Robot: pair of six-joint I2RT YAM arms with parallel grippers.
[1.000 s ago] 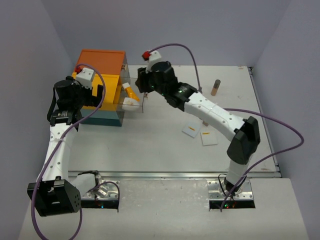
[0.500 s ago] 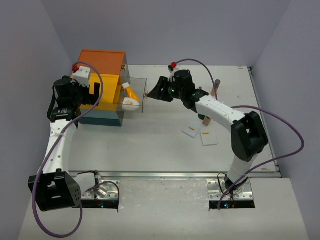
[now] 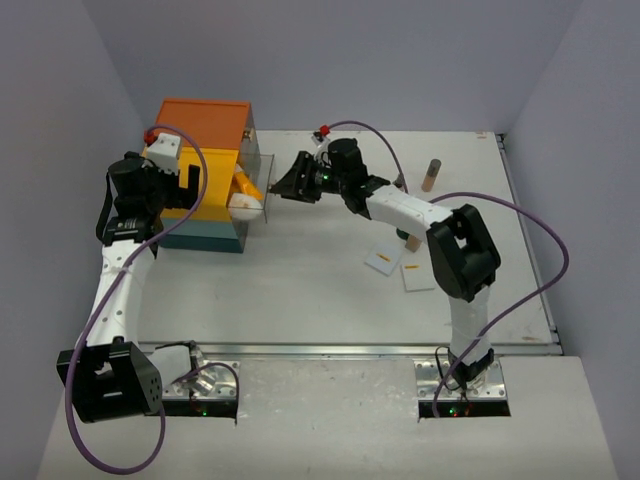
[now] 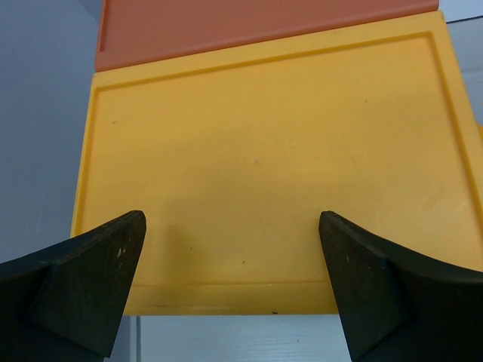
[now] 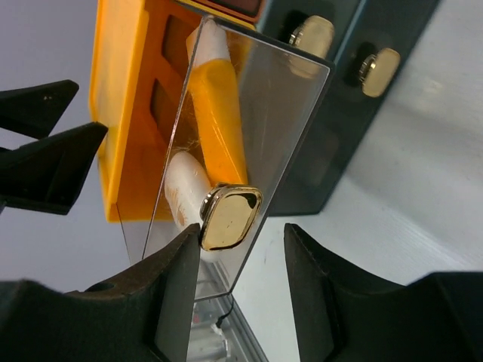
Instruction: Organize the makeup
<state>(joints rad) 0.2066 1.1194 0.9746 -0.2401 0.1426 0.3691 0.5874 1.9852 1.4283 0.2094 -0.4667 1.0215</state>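
The clear drawer [image 3: 256,203] of the drawer box [image 3: 200,125] stands partly out. It holds an orange tube [image 3: 246,183] and a white puff [image 3: 243,201]; both show through its clear front in the right wrist view, the tube [image 5: 219,98] above the puff [image 5: 183,192]. My right gripper [image 3: 281,188] is open at the drawer front [image 5: 241,241], its jaws on either side of the gold knob [image 5: 230,219], one finger touching it. My left gripper [image 3: 192,183] is open and empty beside the box's yellow side. Two white packets [image 3: 382,262] [image 3: 418,276] and a tan bottle [image 3: 432,174] are on the table.
Two more gold knobs [image 5: 313,34] [image 5: 379,62] sit on the dark teal drawers below. A dark green disc [image 3: 408,240] lies half hidden under my right arm. The back wall stands just behind the box and the table's right edge [image 3: 520,220] is near the bottle.
My right gripper has swung left and down to the drawer knob. The clear drawer has slid part way in toward the box. The left arm has barely moved.
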